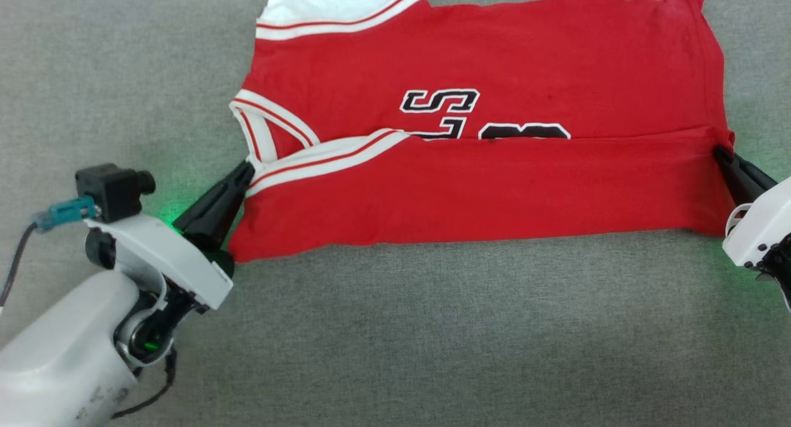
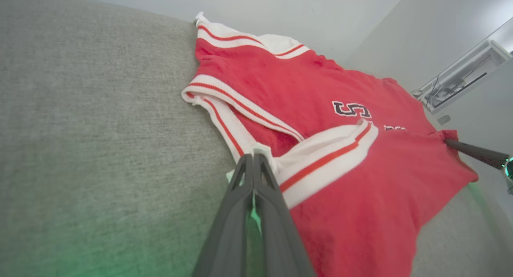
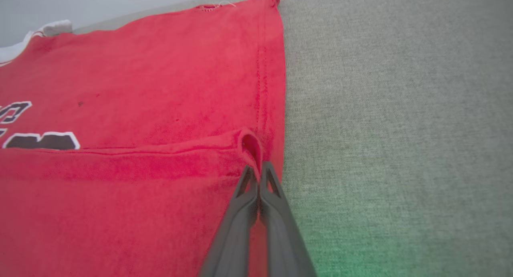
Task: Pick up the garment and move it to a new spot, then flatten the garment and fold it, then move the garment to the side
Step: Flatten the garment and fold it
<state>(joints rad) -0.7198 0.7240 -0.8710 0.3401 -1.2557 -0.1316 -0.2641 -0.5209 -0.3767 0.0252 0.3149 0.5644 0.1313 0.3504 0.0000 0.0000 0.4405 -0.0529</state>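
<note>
- Red jersey T-shirt [image 1: 482,186], trimmed in white with red stripes and lettered in black edged with white, lies spread on a grey woven fabric surface [image 1: 432,328]. Its collar is toward the robot's left and its hem toward the right.
- The shirt's near long side is folded over onto the chest. The folded edge runs straight across and covers the lower part of the black letters.
- Left gripper [image 1: 247,167] has its two long dark fingers pressed together on the white striped trim at the left end of the fold, just beside the collar. In the left wrist view, cloth is pinched at the tips.
- Right gripper [image 1: 720,150] has its fingers closed tight on the red corner of the fold at the hem side. The right wrist view shows a small loop of red cloth at the tips.
- A white sleeve [image 1: 327,0] lies flat at the shirt's far left edge.
- A green glow tints the grey surface near each wrist.
</note>
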